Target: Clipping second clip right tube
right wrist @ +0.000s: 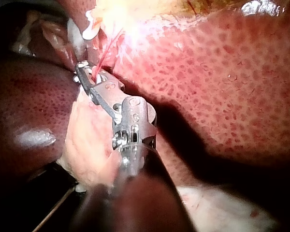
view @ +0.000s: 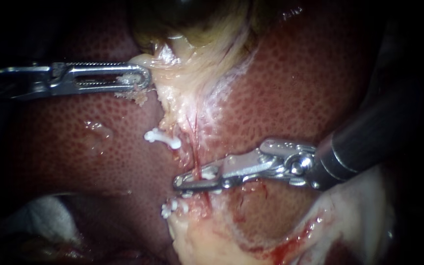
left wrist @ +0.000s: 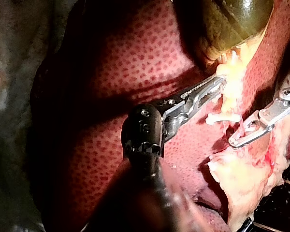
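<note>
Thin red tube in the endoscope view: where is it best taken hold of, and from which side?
Its bare lower stretch, crosswise from the right: the thin red tube runs upright, the left instrument grips pale yellow tissue above it, and the right instrument reaches it there.

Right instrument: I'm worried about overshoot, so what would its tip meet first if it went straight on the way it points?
Beyond the thin red tube crossing its tip, the right instrument would probably meet bare liver first, though depth is unclear.
</note>
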